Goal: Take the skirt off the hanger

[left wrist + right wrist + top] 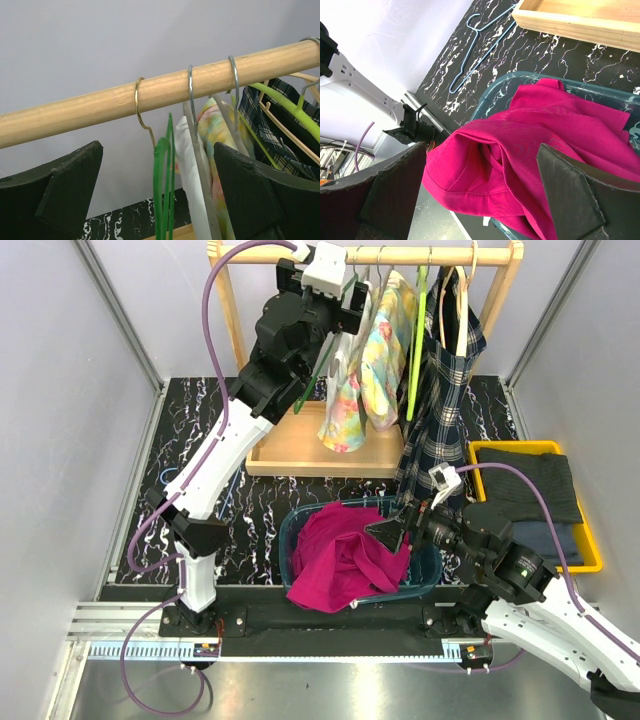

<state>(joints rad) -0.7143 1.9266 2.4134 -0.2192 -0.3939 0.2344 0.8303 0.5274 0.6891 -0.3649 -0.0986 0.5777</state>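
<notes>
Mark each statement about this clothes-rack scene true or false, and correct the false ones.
1. The magenta garment lies in the blue bin, spilling over its near rim. True.
2. The left gripper is shut on the green hanger. False: its jaws are open and hold nothing, just below the wooden rail.
3. A blue wire hanger lies on the table. True.
4. The yellow tray holds tie-dye clothes. False: it holds dark grey folded clothes; the tie-dye garments hang from the rail.
5. The right gripper is open above the magenta garment. True.
</notes>
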